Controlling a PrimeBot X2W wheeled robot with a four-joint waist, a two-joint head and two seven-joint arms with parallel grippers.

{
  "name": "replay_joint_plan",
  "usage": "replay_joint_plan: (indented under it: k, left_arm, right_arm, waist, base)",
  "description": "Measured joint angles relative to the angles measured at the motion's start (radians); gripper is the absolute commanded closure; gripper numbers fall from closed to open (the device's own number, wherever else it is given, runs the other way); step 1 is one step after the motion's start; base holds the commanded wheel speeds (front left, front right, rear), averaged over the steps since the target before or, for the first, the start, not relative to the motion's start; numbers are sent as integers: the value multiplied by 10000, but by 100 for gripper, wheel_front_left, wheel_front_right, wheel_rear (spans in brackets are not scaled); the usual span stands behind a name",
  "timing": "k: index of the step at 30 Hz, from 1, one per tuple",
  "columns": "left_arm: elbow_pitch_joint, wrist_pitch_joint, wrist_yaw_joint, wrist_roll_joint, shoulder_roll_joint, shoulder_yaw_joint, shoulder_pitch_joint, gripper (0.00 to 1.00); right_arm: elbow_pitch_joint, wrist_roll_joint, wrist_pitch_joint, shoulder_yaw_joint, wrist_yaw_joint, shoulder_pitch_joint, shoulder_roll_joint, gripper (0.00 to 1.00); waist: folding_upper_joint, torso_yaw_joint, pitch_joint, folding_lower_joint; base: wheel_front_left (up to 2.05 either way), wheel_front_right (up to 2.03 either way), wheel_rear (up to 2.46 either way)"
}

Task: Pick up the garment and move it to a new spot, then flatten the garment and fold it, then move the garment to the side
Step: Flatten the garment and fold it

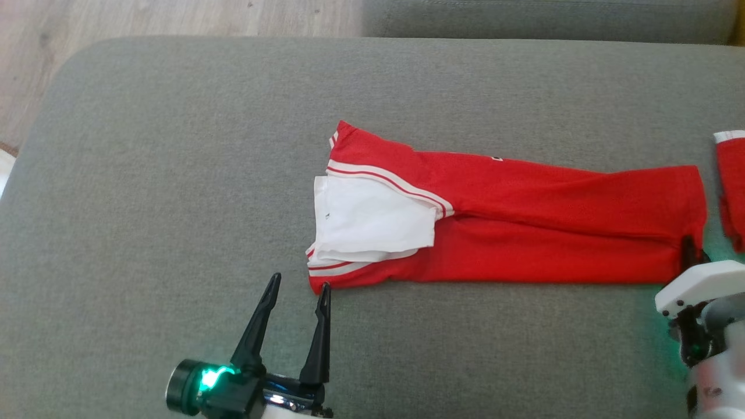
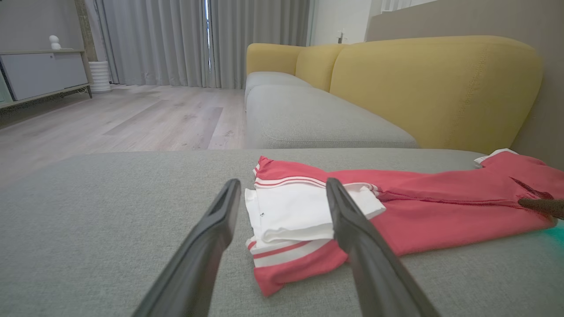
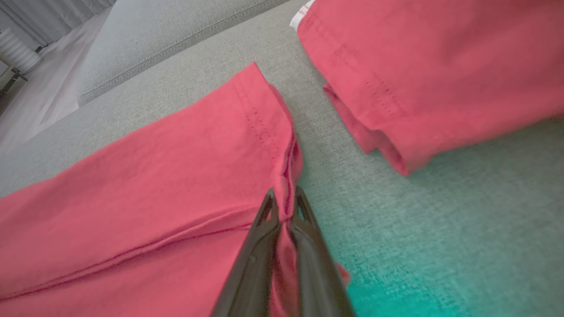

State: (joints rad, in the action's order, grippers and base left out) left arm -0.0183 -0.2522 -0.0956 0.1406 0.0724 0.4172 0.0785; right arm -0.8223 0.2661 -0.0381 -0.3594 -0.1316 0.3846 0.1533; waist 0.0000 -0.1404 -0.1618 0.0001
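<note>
garment: red shirt (image 1: 524, 233) with white trim, folded into a long strip. It lies flat on the grey sofa cushion (image 1: 174, 174), about halfway between the far and near edges and running left to right
white bit: a white panel (image 1: 372, 224) sits on top at the strip's left end, with striped edging around it
left gripper: the left gripper (image 1: 300, 281) has its fingers spread apart with nothing between them. It's low over the cushion, and one tip is right at the strip's near-left corner
right gripper: the right gripper (image 3: 285, 196) is pinched tight on the hem at the strip's right end, with red cloth bunched between the fingers
other stuff: a second red piece (image 1: 732, 186) lies just past the right end, not touching the strip
background: yellow backrest (image 2: 432, 88), wood floor (image 1: 174, 17) past the far-left corner
</note>
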Motion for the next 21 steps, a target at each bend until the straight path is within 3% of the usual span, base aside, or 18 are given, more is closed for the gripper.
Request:
replay_joint_plan:
  k: [5,11,18,21]
  left_arm:
    - [0,0,48,-15,-48,-88,7,0]
    - [-2,0,90,-25,-71,-238,14,0]
    - [-35,0,138,-186,-96,-240,51,0]
    - [-79,0,165,-188,-100,-267,109,0]
  right_arm:
    - [182,176,117,171,0,-19,410,100]
    - [1482,821,-88,265,0,-35,838,100]
    - [3695,1864,-828,1039,0,-189,290,100]
    - [4775,2368,-1287,1521,0,-541,-282,100]
  waist:
    - [0,262,58,-1]
    - [0,584,197,-1]
    - [0,527,500,-2]
    - [0,332,622,-2]
  base:
    - [0,0,0]
    - [0,0,0]
    - [0,0,0]
    - [0,0,0]
